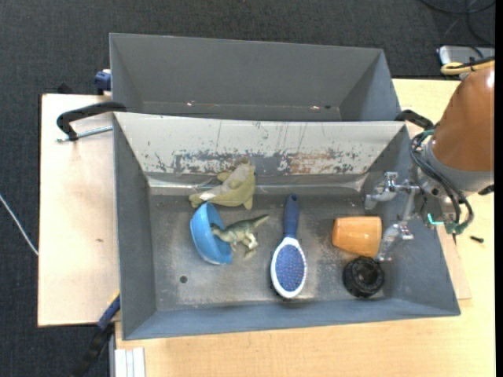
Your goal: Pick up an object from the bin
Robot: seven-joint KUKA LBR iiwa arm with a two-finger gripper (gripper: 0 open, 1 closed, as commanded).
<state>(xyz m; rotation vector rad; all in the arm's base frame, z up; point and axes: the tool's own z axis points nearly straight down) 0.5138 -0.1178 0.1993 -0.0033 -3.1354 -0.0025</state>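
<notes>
My gripper point(388, 217) hangs at the bin's right side, its two metal fingers spread apart, open, with nothing between them. Just left of the fingers lies an orange cup-shaped thing point(356, 235) on its side, close to the lower fingertip. A black round cap-like thing point(364, 277) sits on the bin floor just below and in front of that fingertip.
A blue hairbrush point(289, 259) lies in the middle of the floor. Further left are a blue bowl point(206, 238) with a green toy dinosaur point(242, 234) against it, and a pale yellow-green toy point(233, 187) by the back wall. The arm comes in over the right rim.
</notes>
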